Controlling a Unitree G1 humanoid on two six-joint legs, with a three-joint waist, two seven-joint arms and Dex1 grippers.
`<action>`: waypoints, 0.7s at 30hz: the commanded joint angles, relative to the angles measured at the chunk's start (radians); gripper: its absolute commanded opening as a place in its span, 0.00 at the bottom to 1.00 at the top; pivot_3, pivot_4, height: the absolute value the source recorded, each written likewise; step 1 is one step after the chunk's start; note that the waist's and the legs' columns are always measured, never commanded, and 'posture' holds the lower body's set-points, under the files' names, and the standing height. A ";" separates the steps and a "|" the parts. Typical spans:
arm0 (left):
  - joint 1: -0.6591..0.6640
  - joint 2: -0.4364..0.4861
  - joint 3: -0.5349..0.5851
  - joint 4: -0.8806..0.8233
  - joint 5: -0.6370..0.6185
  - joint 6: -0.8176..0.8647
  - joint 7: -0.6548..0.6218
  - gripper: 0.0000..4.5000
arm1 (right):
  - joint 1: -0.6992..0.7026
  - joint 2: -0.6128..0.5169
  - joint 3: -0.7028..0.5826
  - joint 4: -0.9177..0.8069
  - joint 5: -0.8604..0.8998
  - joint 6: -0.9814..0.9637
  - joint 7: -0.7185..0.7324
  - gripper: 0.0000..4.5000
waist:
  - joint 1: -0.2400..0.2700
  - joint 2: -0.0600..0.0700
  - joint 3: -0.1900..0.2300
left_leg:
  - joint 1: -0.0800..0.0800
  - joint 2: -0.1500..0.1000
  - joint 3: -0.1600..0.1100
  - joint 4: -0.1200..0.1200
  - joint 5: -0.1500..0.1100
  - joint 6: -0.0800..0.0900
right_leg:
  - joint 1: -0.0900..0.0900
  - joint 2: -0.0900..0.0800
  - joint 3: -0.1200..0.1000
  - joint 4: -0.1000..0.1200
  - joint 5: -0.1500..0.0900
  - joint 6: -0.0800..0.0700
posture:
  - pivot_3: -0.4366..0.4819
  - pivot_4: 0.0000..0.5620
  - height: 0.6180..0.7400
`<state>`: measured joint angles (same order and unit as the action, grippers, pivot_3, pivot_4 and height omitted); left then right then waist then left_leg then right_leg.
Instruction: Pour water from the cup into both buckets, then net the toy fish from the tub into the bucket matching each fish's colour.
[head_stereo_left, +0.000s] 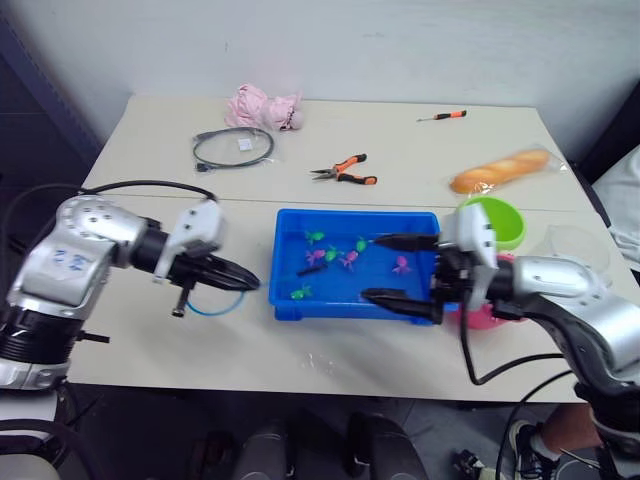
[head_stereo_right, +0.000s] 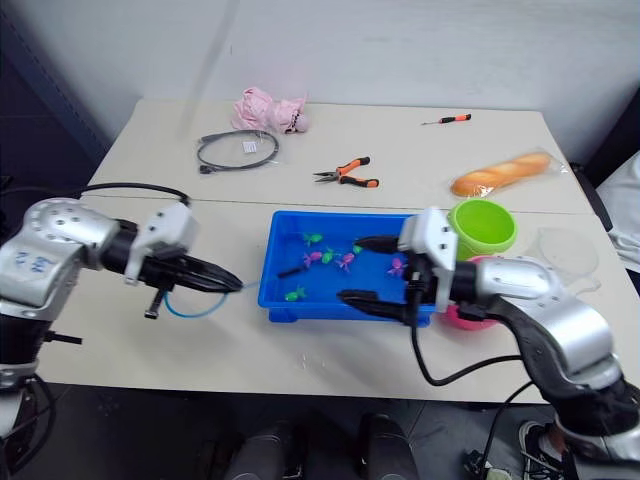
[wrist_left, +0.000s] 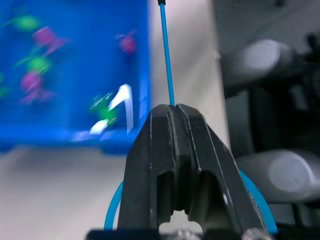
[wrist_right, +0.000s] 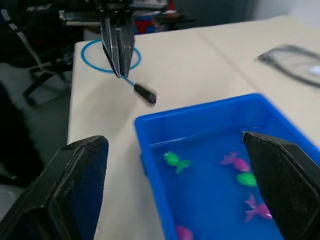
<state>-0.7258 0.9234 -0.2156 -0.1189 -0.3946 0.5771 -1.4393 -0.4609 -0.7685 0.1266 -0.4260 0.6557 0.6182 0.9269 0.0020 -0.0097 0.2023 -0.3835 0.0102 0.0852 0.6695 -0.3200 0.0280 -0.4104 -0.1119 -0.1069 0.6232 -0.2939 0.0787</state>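
Blue tub is seen near the front middle of a pale table, and everything else is placed from it. Water and small toy fish, green and magenta, are held inside the tub. The right gripper is held over the tub's right end, its two black fingers spread wide apart with nothing between them. Just beyond the tub's right end, the lime green bucket stands behind the pink bucket, which is largely hidden by the right arm. The clear cup stands further right of the buckets. To the tub's left, the left gripper is pinched closed on the net; its blue hoop hangs above the table and its thin stick reaches towards the tub's left wall. Behind the tub lie orange-handled pliers.
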 joint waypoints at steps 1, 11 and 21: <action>-0.035 -0.030 -0.044 -0.057 -0.001 0.017 -0.020 0.00 | -0.051 0.021 0.041 0.011 0.009 0.061 0.032 1.00 | 0.000 0.000 0.000 | -0.004 0.000 0.000 0.003 0.000 0.000 | -0.003 0.001 0.000 0.000 0.000 0.001 | 0.48 0.27 1.00; -0.049 -0.071 -0.074 -0.027 0.041 0.013 0.003 0.00 | -0.089 0.063 0.075 -0.009 0.014 0.169 0.052 1.00 | -0.001 0.000 0.000 | -0.007 0.001 0.000 0.013 -0.001 0.003 | -0.003 0.001 0.001 0.003 0.001 0.003 | 0.48 0.27 1.00; -0.075 -0.118 -0.087 -0.009 0.071 0.012 0.018 0.00 | -0.106 0.105 0.067 -0.008 0.036 0.260 0.019 0.61 | 0.000 0.000 0.000 | -0.007 0.001 0.000 0.013 -0.001 0.003 | -0.003 0.001 0.001 0.004 0.001 0.003 | 0.48 0.27 1.00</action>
<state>-0.7795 0.8046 -0.3017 -0.1161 -0.3291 0.5917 -1.4210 -0.5485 -0.6675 0.2201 -0.3989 0.6684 0.8678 0.9508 0.0019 -0.0098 0.2024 -0.3906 0.0111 0.0851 0.6826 -0.3213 0.0312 -0.4135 -0.1105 -0.1063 0.6269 -0.2924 0.0815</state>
